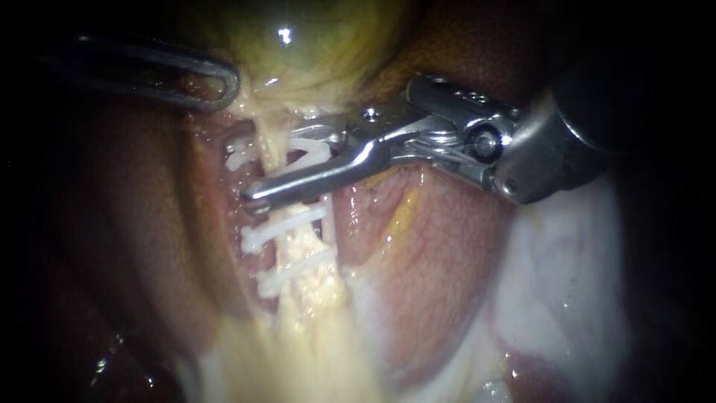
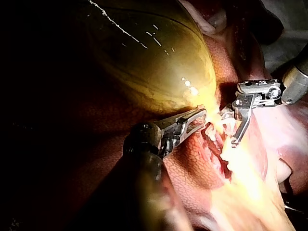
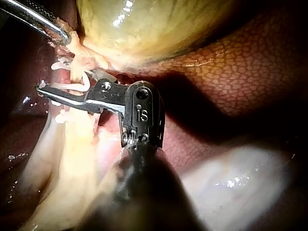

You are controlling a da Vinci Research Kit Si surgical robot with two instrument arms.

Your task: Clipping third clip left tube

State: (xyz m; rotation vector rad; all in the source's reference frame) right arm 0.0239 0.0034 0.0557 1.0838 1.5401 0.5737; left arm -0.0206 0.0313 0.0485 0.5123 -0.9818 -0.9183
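While my left instrument (image 1: 227, 86), a dark slender shaft ending in slotted metal jaws, reaches in beside the glossy yellow-green gallbladder (image 1: 313, 45), I see its jaws closed on the pale tissue at the gallbladder's neck. That tissue is drawn into a small peak toward them. My left wrist camera shows the same hold, with the jaws lying together and their tip buried in the yellowish tissue right under the gallbladder.

From the gallbladder's neck a pale yellow tube (image 1: 309, 295) runs away across the field. My right instrument (image 1: 261, 172), bright steel with two long narrow jaws, sits just short of the gallbladder's neck. Its jaws stand apart, one on each side of the tube, and both press on a white plastic clip (image 1: 306, 145) carried between them. The clip bends around the tube at the spot nearest the gallbladder. I cannot tell whether its ends have met.

Farther from the gallbladder, two lower white clips (image 1: 283, 227) lie across the same tube, one beyond the other. They are apart from each other, and the nearer one sits just past the steel jaw.

The reddish-brown mottled liver (image 3: 240, 72) lies beside and beneath the gallbladder, and my right wrist camera shows its surface pattern plainly.
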